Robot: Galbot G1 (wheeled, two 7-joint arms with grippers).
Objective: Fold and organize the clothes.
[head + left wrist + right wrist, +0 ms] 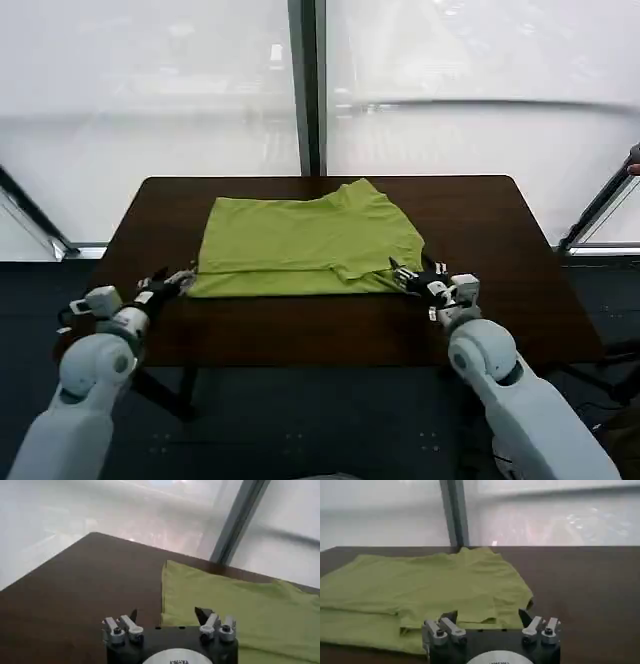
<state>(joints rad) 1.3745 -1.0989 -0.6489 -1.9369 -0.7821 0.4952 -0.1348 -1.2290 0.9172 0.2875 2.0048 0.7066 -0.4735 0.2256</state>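
Note:
The clothes are one lime-green T-shirt (305,240) lying flat on the dark brown table (500,240), its near hem doubled over into a fold. My left gripper (178,283) is open at the shirt's near left corner, low over the table. In the left wrist view the left gripper (167,616) straddles that corner of the shirt (235,605). My right gripper (402,273) is open at the near right edge, by the sleeve. In the right wrist view the right gripper (487,616) spans the folded sleeve edge of the shirt (420,582). Nothing is held.
Frosted window panes with a dark pillar (305,90) stand behind the table. Bare tabletop (75,590) runs left of the shirt, and more (585,590) to its right. The table's front edge (320,355) is nearer me than both grippers.

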